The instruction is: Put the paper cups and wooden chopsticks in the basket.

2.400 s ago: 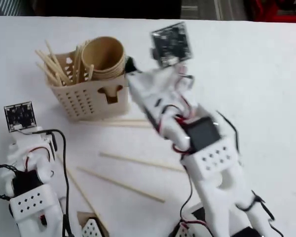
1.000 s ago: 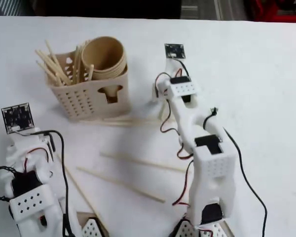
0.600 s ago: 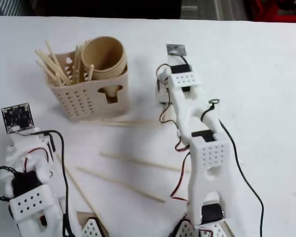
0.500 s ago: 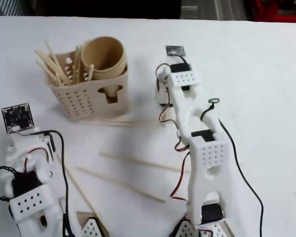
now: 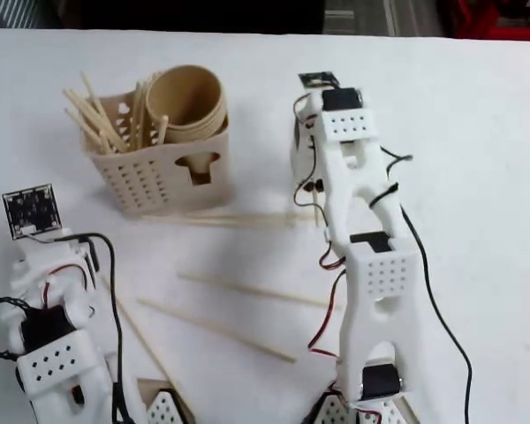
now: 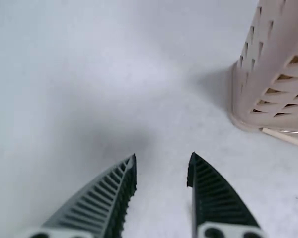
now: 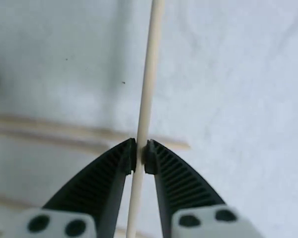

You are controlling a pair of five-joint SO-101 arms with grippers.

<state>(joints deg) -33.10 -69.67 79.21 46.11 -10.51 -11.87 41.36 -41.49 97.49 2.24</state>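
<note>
- Wooden chopsticks (image 5: 88, 115) and cups (image 5: 187, 99) stand in the basket (image 5: 163, 181) in the high view; loose chopsticks (image 5: 252, 289) lie on the table (image 5: 477, 132) between the arms.
- Left wrist view: left gripper (image 6: 161, 171) spread, empty, near the basket's corner.
- Right wrist view: right gripper (image 7: 140, 153) pinches one chopstick (image 7: 151, 74), a grip the arm hides from above. Pickup in hand; next, likely, lift and carry it to the basket.

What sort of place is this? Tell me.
Probably a robotics lab bench: a left arm and right arm with exposed wiring on a table, beside a basket of paper cups and wooden chopsticks.
</note>
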